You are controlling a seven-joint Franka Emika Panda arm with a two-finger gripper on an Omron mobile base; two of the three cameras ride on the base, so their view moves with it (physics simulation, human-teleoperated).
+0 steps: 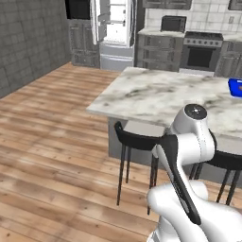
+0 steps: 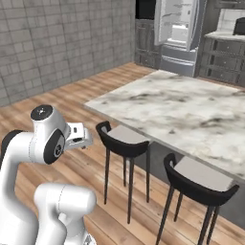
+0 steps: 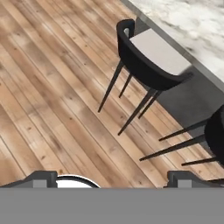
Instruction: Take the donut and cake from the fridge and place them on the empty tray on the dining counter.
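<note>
I see two black stools (image 2: 125, 139) with pale seats tucked at the near edge, on a wood plank floor (image 1: 52, 142). A grey brick wall (image 2: 57, 43) stands left. Far right are a black oven (image 1: 201, 52), a microwave (image 1: 173, 23), and a blue object (image 1: 235, 87).

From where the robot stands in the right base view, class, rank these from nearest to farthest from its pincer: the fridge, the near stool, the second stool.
1. The near stool, just right of the open pincer.
2. The second stool, farther right along the dining counter.
3. The fridge, doors open, far across the room at the back wall.
</note>
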